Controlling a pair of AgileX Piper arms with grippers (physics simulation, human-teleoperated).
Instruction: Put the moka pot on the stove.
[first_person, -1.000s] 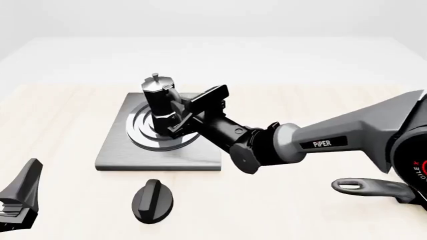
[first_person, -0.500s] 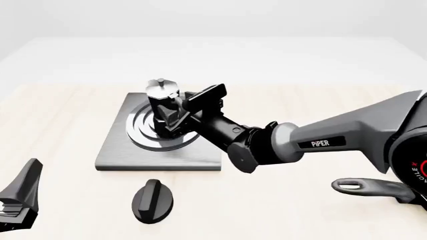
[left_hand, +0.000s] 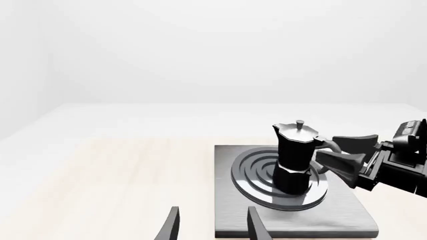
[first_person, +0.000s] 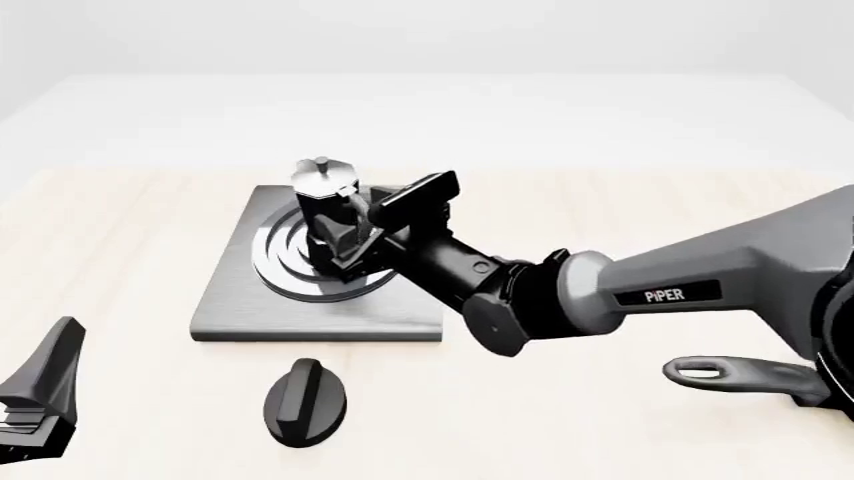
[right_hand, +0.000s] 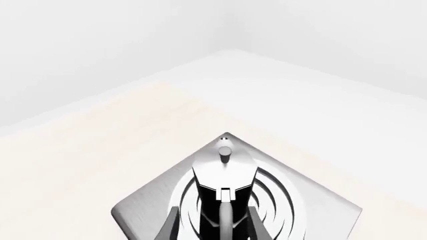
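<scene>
Black faceted metal with a silver lid — the moka pot (first_person: 328, 212) stands upright on the stove (first_person: 240, 300), sitting over the concentric rings, roughly centred.

Right gripper (first_person: 358, 236) is at the pot's handle side. In the left wrist view its fingers (left_hand: 343, 165) look spread, one above and one below the curved handle; whether a pad still touches it I cannot tell. I read it as released, or very nearly.

Left gripper (first_person: 34, 400) is parked well apart at the near table edge, fingers parted, holding nothing.

Handling, judged from shape:
- Rigid cast body, likely fairly heavy for its size, tall over a narrow base — tippy if nudged sideways.
- Facets and the pinched waist give flat faces for pads; the waist would resist slipping upward.
- The handle is the natural hold but offset, so the pot would want to swing.
- The lid knob is too small to trust.

The stove is a flat brushed-grey slab, smooth and probably low friction. A black oval knob (first_person: 306, 400) lies just in front of it; a dark pan handle (first_person: 734, 375) sits far right.
</scene>
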